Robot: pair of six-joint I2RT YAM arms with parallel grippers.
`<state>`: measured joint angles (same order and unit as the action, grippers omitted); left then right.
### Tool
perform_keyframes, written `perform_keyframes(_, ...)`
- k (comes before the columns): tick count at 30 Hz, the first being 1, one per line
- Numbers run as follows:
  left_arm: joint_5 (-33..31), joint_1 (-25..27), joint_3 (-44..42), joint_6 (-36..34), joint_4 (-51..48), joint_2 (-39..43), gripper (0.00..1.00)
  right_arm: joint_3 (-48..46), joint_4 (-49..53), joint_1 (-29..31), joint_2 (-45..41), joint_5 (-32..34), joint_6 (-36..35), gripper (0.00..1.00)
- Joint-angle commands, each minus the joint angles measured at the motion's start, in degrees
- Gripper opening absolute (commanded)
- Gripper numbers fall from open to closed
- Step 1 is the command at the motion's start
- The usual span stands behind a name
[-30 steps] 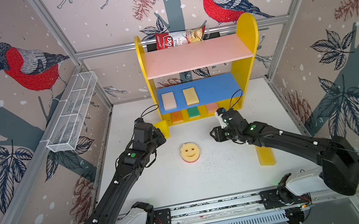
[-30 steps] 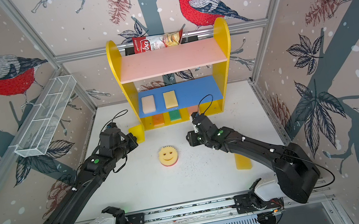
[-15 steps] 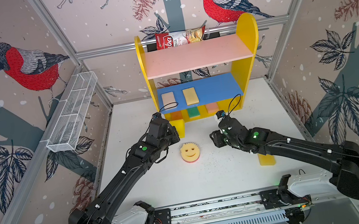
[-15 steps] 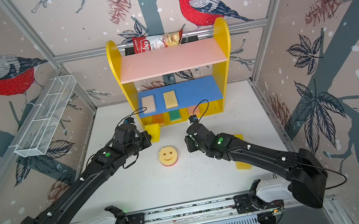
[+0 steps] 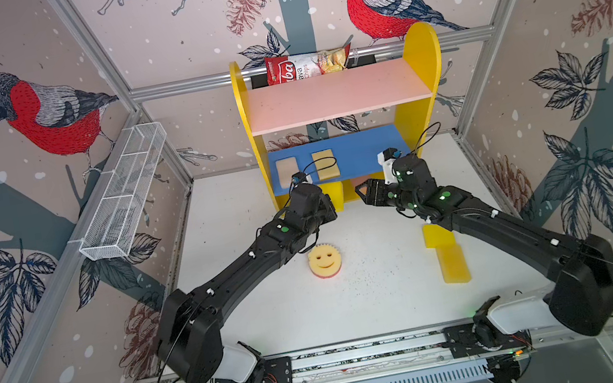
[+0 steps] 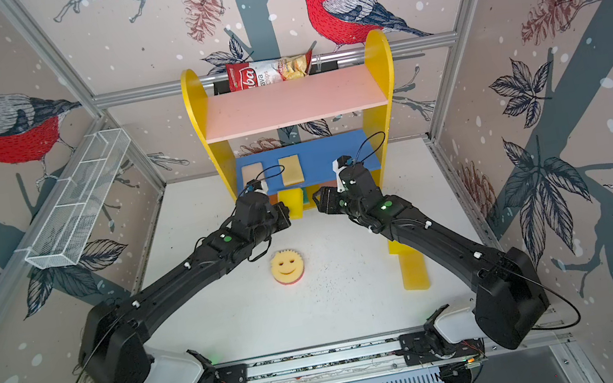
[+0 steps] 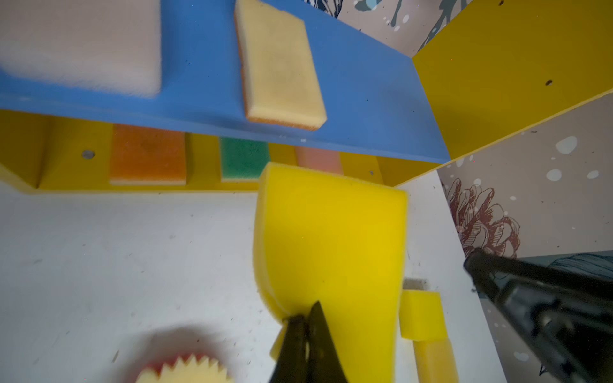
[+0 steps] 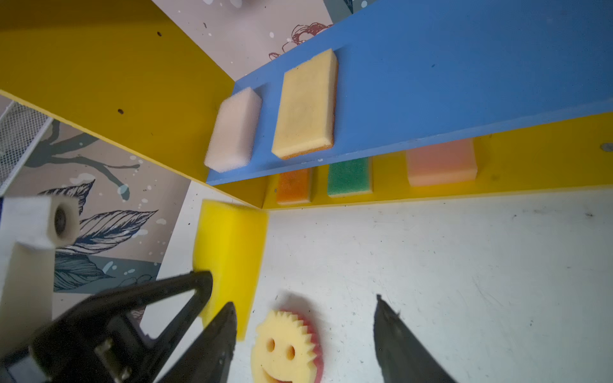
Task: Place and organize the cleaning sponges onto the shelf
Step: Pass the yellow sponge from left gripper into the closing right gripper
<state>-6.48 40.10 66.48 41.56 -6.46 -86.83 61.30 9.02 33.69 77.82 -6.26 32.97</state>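
Beneath the blue board (image 8: 464,83), three sponges (image 8: 348,177) lie half-hidden.

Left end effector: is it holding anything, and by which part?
The left end effector pinches the yellow sponge by one edge, squeezing it flat there. The right end effector is open, holding nothing.

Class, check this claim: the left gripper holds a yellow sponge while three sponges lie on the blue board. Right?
No: the right wrist view shows two on the blue board, a cream sponge and a pale yellow sponge. The left gripper does hold the yellow sponge.
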Motion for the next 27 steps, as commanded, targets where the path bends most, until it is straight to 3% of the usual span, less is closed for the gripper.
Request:
perform_keyframes(1,0.15,0.41,4.22,-1.17,3.84,-3.35,0.0,-0.55,-3.13,-0.29,-0.18,-3.81,-1.42,0.67)
perform_keyframes(6,1.37,0.77,9.73,-1.74,2.34,-7.88,0.0,1.92,-0.99,-0.89,3.04,-7.27,-1.78,0.67)
perform_keyframes(10,1.65,1.8,11.72,-1.57,1.62,-10.05,0.0,0.35,-6.67,-1.17,3.57,-11.89,0.12,0.66)
perform_keyframes(14,2.06,2.27,10.9,-0.69,2.69,-10.03,0.0,-0.39,-8.49,-1.64,3.73,-10.48,0.99,0.62)
perform_keyframes(16,2.6,2.42,10.4,-0.29,3.12,-10.13,0.0,-1.31,-9.6,-2.32,3.78,-10.51,1.95,0.55)
perform_keyframes(18,3.29,2.44,10.12,0.02,3.38,-10.37,0.0,-1.95,-10.78,-2.99,4.13,-11.29,2.85,0.33)
perform_keyframes(23,4.68,2.57,9.29,0.58,5.11,-10.36,0.0,-0.64,-9.22,-3.73,5.98,-11.63,3.31,0.14)
perform_keyframes(25,4.67,2.54,9.46,0.47,4.89,-10.04,0.22,0.57,-7.62,-4.49,6.19,-10.84,2.19,0.05)
perform_keyframes(27,4.19,2.56,9.01,0.07,4.97,-9.09,0.42,1.86,-5.89,-5.64,6.03,-9.74,0.75,0.02)
